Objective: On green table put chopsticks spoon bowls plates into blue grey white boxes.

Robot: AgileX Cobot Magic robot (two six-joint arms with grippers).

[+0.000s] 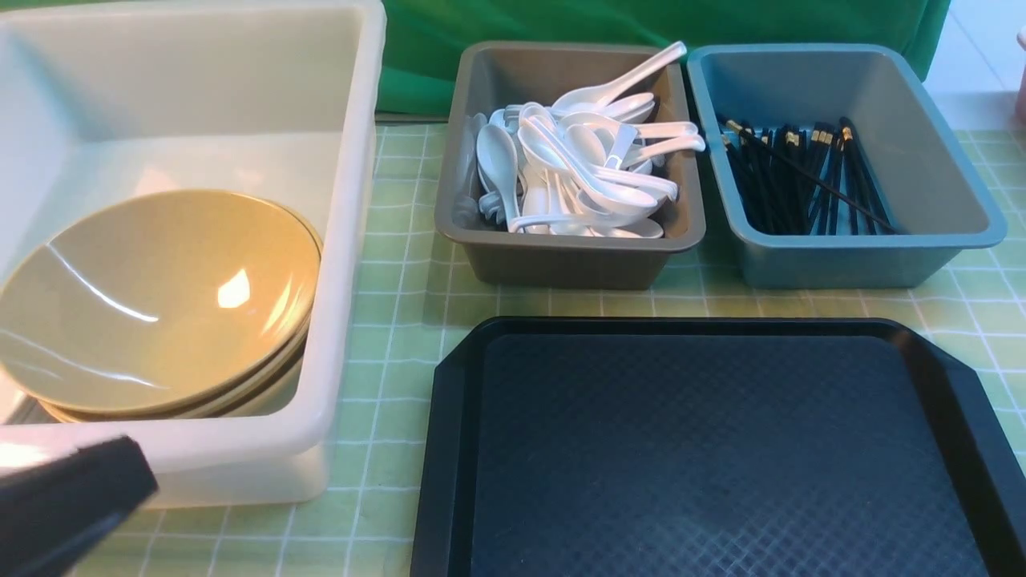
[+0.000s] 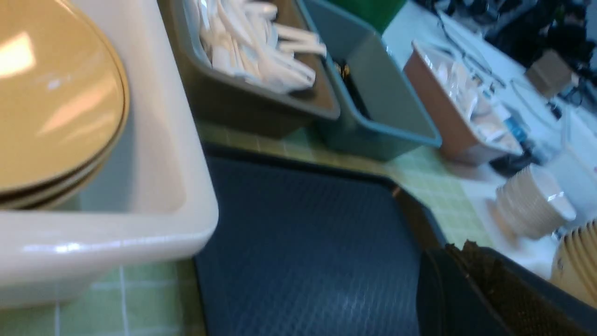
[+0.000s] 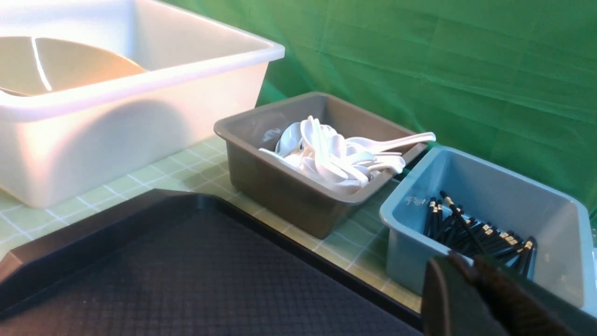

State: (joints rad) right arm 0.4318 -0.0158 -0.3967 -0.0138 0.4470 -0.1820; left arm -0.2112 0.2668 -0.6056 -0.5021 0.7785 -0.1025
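Two wrist views: left pincer [image 2: 452,252], right pincer [image 3: 447,261] | left pressed together, right cannot tell | front: left one only

Perhaps a lab, given the green backdrop [image 1: 641,20]

On the green table [image 1: 393,320], three boxes are standing around a black tray [image 1: 721,449]. At the left, the white box [image 1: 192,457] is holding a stack of wide tan bowls [image 1: 184,296], the top one tilting and catching bright reflections. Beyond the tray, the grey-brown box [image 1: 561,264] is holding a jumble of white spoons [image 1: 577,176], several handles poking over its right rim. Just beside it, the blue box [image 1: 842,260] is holding black chopsticks [image 1: 801,176] with gold bands, one lying slantwise across the others. The left gripper [image 1: 120,473] is showing at the lower left, near the white box.
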